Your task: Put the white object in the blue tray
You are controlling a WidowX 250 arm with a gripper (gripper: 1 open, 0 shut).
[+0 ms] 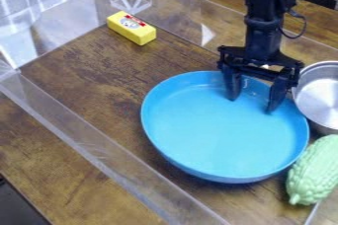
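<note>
The blue tray [231,130] lies on the wooden table, right of centre. The white object [314,170], a pale knobbly oval lump, rests on the table just off the tray's right rim, near the frame's lower right corner. My gripper [259,88] hangs over the tray's far right rim, fingers pointing down and spread open with nothing between them. It is well behind the white object and apart from it.
A shiny steel pot [321,94] stands right of the gripper, touching close to the tray's far rim. A yellow box [130,27] lies at the back left. A clear plastic wall [79,120] borders the table's front and left.
</note>
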